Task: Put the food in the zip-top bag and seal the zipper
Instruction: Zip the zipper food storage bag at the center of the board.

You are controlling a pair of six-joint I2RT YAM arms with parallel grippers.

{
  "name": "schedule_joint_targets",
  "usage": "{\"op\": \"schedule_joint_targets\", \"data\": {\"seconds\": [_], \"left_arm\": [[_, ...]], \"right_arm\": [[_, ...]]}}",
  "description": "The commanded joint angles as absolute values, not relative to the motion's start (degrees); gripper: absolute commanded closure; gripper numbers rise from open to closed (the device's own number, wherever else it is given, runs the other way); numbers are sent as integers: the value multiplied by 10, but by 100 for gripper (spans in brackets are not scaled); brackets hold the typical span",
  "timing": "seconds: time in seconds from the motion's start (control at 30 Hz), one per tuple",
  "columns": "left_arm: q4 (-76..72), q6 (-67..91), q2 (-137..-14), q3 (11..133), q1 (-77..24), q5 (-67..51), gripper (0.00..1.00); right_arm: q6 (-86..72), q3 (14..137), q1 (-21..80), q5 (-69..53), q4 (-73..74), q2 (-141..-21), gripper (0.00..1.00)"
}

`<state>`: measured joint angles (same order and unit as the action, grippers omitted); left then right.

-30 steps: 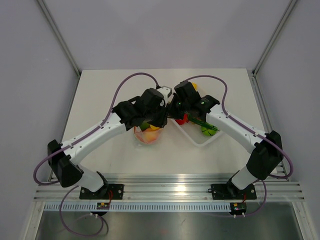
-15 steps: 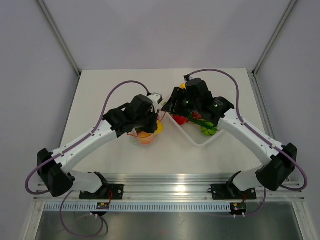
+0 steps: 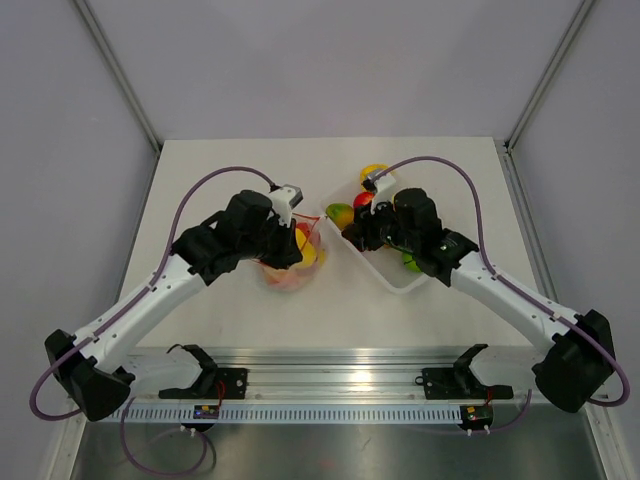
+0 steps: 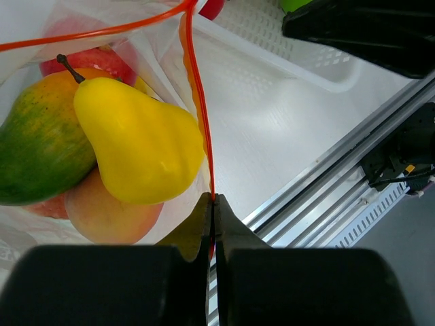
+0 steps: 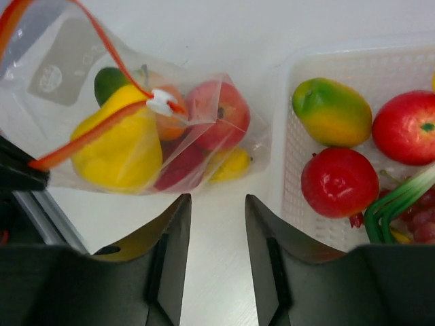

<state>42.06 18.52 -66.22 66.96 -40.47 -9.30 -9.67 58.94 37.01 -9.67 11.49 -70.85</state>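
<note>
**State at capture.** L pincer (image 4: pixel 213 204) was shut tight on the zipper (image 4: pixel 198 115), gripping one end of the bag (image 3: pixel 290 265). The bag lay on the surface (image 3: pixel 200 180) just beside the tray (image 5: pixel 280 149), w/ pear (image 4: pixel 136 149) and mango (image 4: pixel 37 156) crowded near its mouth. R pincer (image 5: pixel 217 217) hung over the gap between bag and tray, fingers apart, holding nothing. White slider (image 5: pixel 162 102) sat at the end of the zipper nearest the tray, and the mouth looked unsealed. Apple (image 5: pixel 408 128) and pomegranate (image 5: pixel 338 182) lay in the tray, so loading was prob. not finished.

**Risks.**
- (a) The zipper was thin and looked slick. A sideways pull by R could drag it out of L's grip, and the bag would sag and spill.
- (b) The pear sat high at the mouth, so it could block the slider or jam between the lips.
- (c) If R closed on film instead of the slider, the bag could crumple or tear.
- (d) Sealing at this point would leave the tray items out.

**Writing.** A grey panel (image 5: pixel 68 61) on the bag carried faint print and a round mark, too blurred to read. No brand was legible elsewhere.
</note>
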Motion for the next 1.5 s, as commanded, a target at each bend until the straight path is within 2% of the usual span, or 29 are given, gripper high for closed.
{"op": "schedule_joint_targets", "data": {"seconds": [0.0, 0.13, 0.27, 0.53, 0.73, 1.07, 1.3, 1.47], "left_arm": [[415, 165, -641, 672, -399, -125, 100], [421, 157, -638, 671, -397, -133, 100], [421, 156, -637, 668, -397, -140, 100], [418, 154, -635, 663, -397, -151, 100], [421, 151, -632, 665, -397, -154, 100], [426, 151, -638, 677, -397, -159, 100], [432, 152, -639, 680, -397, -158, 100], [432, 155, -638, 679, -397, -158, 100]], "right_arm": [[44, 528, 367, -177, -70, -677, 56], [72, 477, 367, -211, -176, -684, 50], [91, 498, 363, -304, -179, -716, 45], [91, 535, 346, -381, -195, -786, 41], [100, 533, 328, -402, -204, -795, 41], [111, 555, 300, -557, -192, -836, 44], [110, 561, 294, -575, -206, -855, 44], [106, 570, 292, -597, -200, -870, 54]]}}
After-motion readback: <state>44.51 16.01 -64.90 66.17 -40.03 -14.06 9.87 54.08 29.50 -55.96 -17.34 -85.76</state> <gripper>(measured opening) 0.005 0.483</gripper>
